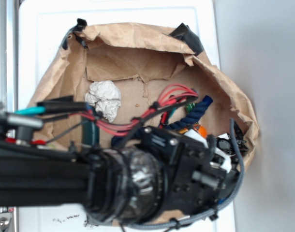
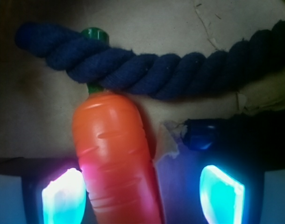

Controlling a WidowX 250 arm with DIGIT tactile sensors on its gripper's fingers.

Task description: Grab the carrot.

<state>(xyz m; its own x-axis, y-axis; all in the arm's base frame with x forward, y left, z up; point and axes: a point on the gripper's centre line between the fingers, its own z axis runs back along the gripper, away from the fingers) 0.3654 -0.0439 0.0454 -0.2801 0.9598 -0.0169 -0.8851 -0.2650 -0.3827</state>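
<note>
wrist view: carrot lying lengthwise on brown paper, wide rounded end up toward a dark blue rope, green stem poking out past the rope on the far side. rope draped across the stem, touching the carrot's top. narrow part of carrot running off the bottom edge of frame, sitting between the two glowing fingertips, pressed close to the one at frame left, with a clear gap to the one at frame right. gripper spread wide, straddling the carrot, not clamped on it. small dark blue cap-like item just right of the carrot, beside a torn bit of paper; can't tell what it is.

exterior view: arm and gripper low inside a crumpled brown paper bag laid open on a white surface. only a sliver of orange visible past the wrist hardware, next to the blue rope. crumpled white paper ball further back in the bag, well apart from the carrot. red and black cables looping over the arm. finger spacing not readable from this angle.
</note>
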